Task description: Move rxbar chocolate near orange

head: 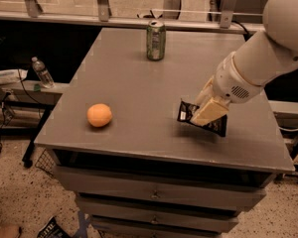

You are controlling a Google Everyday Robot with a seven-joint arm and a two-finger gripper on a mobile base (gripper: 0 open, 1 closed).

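The rxbar chocolate (pixel 186 113) is a black wrapper with a white patch, held tilted just above the grey table (pixel 139 88) at its front right. My gripper (pixel 206 114), with cream fingers on a white arm coming in from the right, is shut on the bar and covers its middle. The orange (pixel 99 115) sits on the table's front left, well apart from the bar.
A green soda can (pixel 156 39) stands upright at the table's back centre. A water bottle (pixel 41 72) stands on a low shelf to the left of the table. Drawers (pixel 154 195) run below the table's front edge.
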